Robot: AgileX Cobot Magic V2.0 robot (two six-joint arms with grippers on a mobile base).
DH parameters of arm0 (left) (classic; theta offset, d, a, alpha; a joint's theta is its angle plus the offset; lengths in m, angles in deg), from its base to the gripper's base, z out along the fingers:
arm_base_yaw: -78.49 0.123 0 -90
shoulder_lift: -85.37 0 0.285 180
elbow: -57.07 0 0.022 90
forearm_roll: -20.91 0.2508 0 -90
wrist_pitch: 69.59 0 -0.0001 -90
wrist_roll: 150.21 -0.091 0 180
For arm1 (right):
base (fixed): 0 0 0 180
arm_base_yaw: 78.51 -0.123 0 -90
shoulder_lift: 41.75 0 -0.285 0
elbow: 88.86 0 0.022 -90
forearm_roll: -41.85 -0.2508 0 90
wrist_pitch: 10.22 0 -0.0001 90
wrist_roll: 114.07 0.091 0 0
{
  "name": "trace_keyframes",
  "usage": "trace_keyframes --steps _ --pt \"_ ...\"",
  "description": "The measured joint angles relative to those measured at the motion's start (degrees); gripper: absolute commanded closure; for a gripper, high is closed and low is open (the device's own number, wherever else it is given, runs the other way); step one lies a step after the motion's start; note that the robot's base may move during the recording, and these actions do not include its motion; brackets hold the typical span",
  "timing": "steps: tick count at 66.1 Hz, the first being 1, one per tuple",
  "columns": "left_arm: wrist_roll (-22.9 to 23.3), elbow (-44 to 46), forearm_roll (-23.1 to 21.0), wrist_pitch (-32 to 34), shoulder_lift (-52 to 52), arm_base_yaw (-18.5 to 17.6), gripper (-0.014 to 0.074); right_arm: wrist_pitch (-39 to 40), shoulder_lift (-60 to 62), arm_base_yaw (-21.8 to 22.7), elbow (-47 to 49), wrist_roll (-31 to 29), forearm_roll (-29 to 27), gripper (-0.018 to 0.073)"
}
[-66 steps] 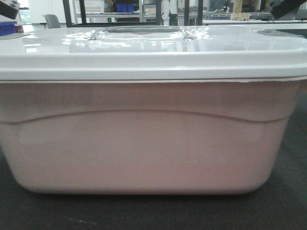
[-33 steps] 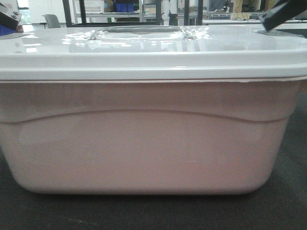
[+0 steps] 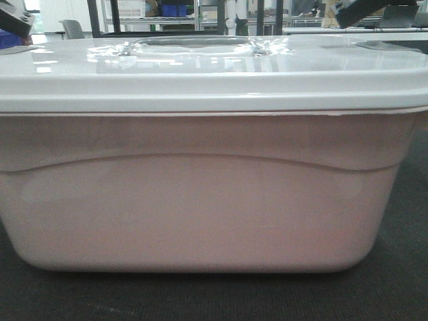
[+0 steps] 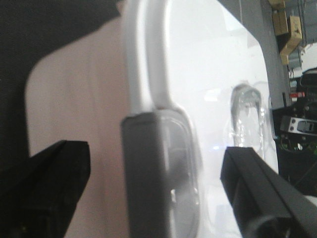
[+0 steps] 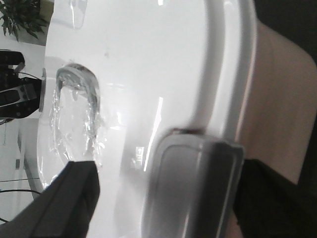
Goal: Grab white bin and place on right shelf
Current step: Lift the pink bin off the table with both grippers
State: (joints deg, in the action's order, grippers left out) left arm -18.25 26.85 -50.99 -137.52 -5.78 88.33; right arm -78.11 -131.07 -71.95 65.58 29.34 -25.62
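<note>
Left gripper (image 3: 13,20) and right gripper (image 3: 364,12) show in your front view only as dark tips above the two ends of the lid (image 3: 214,73). The white bin (image 3: 200,200) sits unlifted on the dark surface (image 3: 401,294), so you have yet to grasp it, carry it and place it on the right shelf. Your left wrist view has the fingers spread wide, straddling the grey end latch (image 4: 158,173) without touching. Your right wrist view shows the same open straddle over its latch (image 5: 193,183).
</note>
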Motion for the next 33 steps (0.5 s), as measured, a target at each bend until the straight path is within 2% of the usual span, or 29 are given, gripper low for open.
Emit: trace_keyframes --steps 10,33 --pt "-0.02 0.0 -0.13 -0.11 0.0 -1.69 0.0156 -0.02 -0.77 -0.17 0.0 -0.09 0.0 -0.0062" --pt "-0.12 0.0 -0.24 -0.11 0.0 -1.72 0.0156 -0.02 -1.04 -0.17 0.0 -0.09 0.0 -0.0062"
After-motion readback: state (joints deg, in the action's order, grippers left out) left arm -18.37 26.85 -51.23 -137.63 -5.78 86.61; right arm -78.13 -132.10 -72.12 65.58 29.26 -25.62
